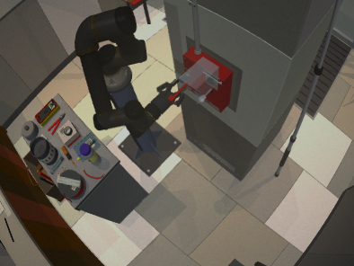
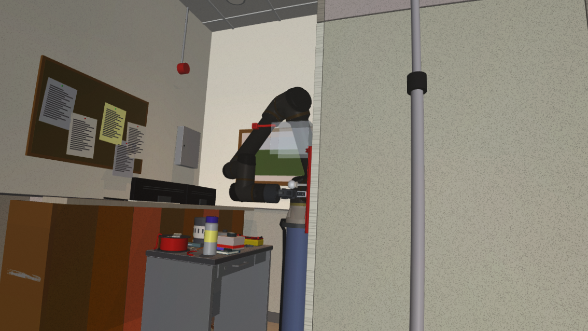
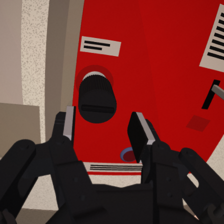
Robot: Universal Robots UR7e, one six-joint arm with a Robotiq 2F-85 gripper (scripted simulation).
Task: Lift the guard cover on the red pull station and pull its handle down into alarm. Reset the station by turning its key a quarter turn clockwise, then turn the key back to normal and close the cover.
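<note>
The clear guard cover (image 1: 200, 74) stands swung up and out from the red pull station (image 1: 211, 83) on the grey column, its red lip (image 2: 263, 125) pointing away from the wall. The black ribbed key knob (image 3: 97, 98) sits low on the left of the station's face, its slot lying level. My gripper (image 3: 103, 125) is open and empty, just in front of the knob, which sits apart from the fingers. The handle (image 3: 217, 91) shows only as a grey bar at a dark slot on the right, ending in a white ball (image 1: 202, 99).
The column's recessed frame (image 3: 53, 65) runs close along the left of the station. A tool cart (image 1: 67, 148) stands beside the arm's blue pedestal (image 1: 141, 135), and a grey pole (image 1: 305, 99) leans on the column's far side.
</note>
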